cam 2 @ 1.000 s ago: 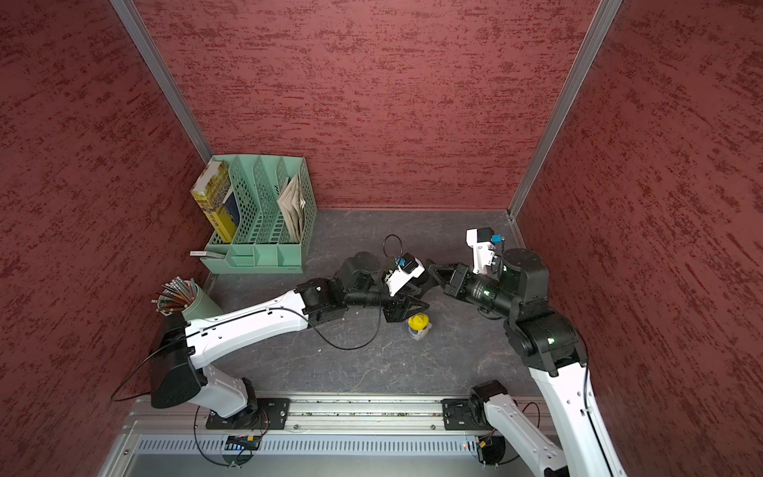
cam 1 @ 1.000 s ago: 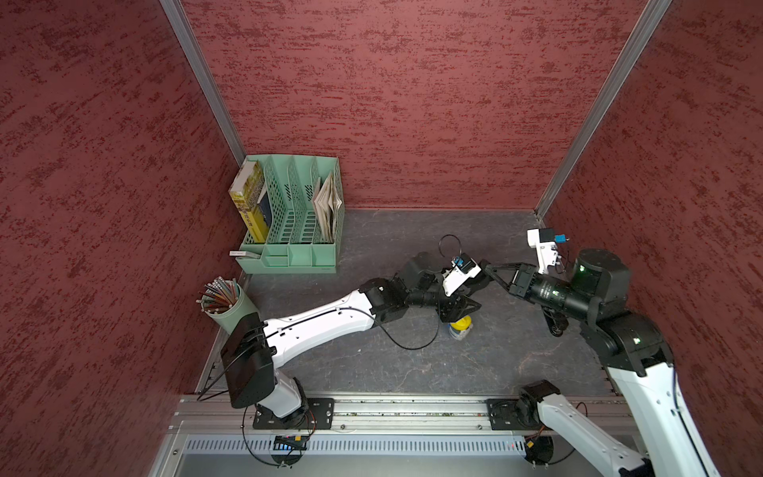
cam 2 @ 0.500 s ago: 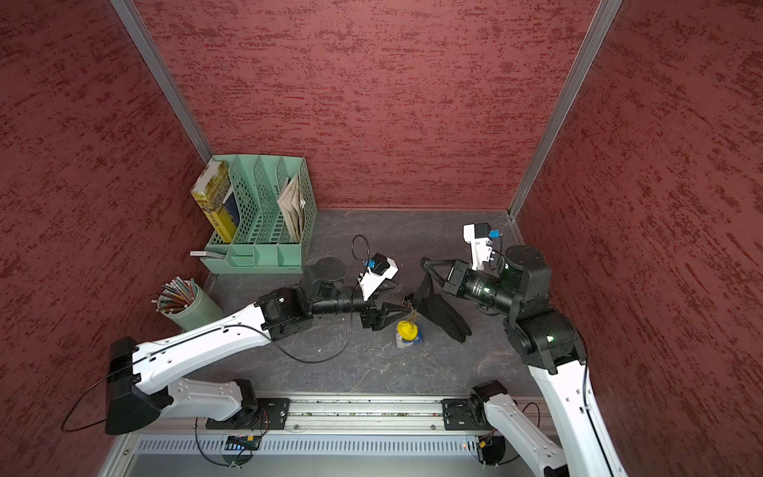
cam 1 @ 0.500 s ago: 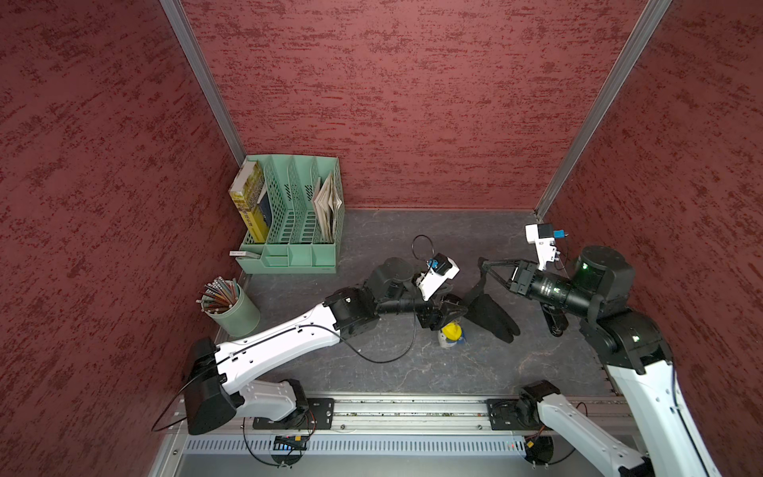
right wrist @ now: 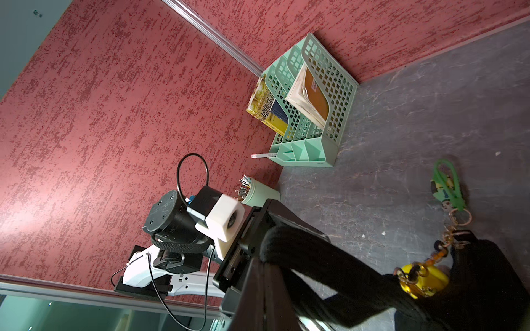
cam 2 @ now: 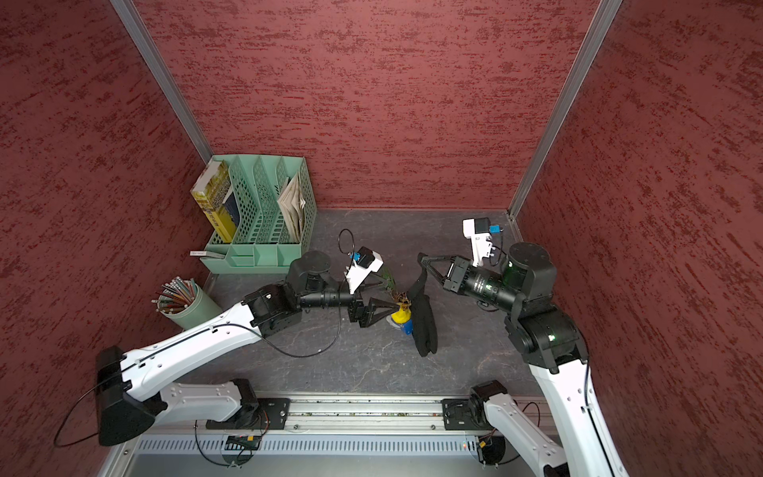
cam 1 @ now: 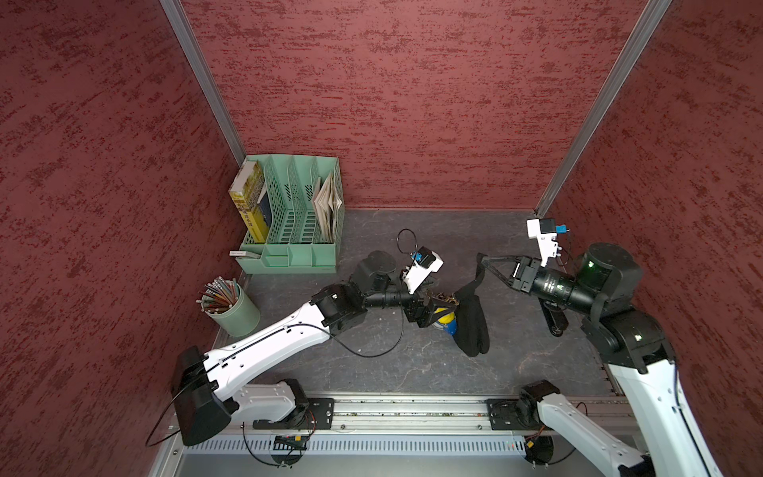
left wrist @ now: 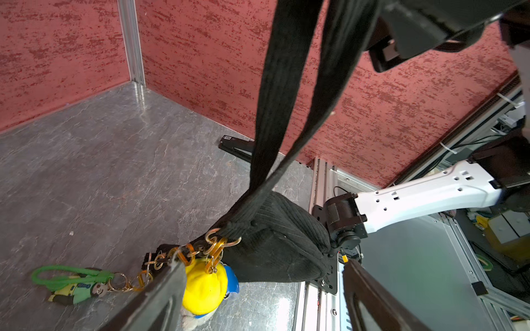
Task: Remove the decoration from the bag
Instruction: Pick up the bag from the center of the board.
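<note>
The black bag [cam 1: 470, 326] [cam 2: 423, 326] hangs by its strap [right wrist: 315, 258] from my right gripper [cam 1: 481, 260] [right wrist: 259, 262], which is shut on the strap above the floor. The decoration hangs at the bag's upper end: a chain of amber rings [left wrist: 183, 253], a yellow and blue plush [left wrist: 205, 286] [cam 1: 444, 318] [right wrist: 421, 282], and a green cord with a flat figure [left wrist: 74, 282] [cam 2: 388, 276] lying on the floor. My left gripper [cam 1: 448, 305] [left wrist: 262, 265] is open, with one finger against the chain and plush. Nothing is clamped between its jaws.
A green file rack [cam 1: 291, 223] with books stands at the back left. Below it by the left wall is a pen cup [cam 1: 231, 303]. A black bar-shaped object [cam 1: 553, 322] lies near the right wall. The metal rail [cam 1: 413, 409] runs along the front edge.
My left gripper's jaws have spread wide. My right gripper has lifted the strap, so the bag now hangs instead of lying bunched between the grippers.
</note>
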You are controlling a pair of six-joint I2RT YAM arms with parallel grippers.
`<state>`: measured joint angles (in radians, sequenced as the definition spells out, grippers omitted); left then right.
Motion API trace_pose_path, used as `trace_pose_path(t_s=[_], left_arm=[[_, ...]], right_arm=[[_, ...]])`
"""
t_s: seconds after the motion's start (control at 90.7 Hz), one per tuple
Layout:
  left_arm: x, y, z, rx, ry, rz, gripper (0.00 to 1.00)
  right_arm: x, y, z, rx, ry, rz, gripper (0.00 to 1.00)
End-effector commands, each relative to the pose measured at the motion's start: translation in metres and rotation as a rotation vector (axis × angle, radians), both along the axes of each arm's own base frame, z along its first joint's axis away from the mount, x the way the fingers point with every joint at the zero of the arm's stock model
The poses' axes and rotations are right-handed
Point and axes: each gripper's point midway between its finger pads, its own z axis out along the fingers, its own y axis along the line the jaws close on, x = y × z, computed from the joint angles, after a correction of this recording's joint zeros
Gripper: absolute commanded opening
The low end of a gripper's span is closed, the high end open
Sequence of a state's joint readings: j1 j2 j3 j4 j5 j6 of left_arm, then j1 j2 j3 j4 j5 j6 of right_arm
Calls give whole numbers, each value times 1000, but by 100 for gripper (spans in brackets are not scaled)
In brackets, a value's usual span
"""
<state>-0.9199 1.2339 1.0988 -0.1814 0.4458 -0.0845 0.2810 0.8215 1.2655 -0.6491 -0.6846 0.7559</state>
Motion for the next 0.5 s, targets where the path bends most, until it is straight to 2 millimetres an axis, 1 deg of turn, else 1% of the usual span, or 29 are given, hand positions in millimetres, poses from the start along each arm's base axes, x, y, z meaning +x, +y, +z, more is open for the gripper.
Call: trace_pose_path(t_s=[0.0,0.099,0.22,0.397,0.485], left_arm=[[-9,-1,9,-30,-32,-60,89],[-9,-7,11,-38,-45,-98,88],[-5,-11,15,-61,-38,-148,83],[0,-21,12,-45,-37,-191,74],[2,-26,8,-36,-35,-205,72]], right_arm=[[-11,6,31,50,-104,50,0],[-12,9,34,63,-111,73,0],[-15,13,38,74,-121,105,0],[-16,18,41,88,-129,145,0],[-17,21,43,92,-137,166,0]])
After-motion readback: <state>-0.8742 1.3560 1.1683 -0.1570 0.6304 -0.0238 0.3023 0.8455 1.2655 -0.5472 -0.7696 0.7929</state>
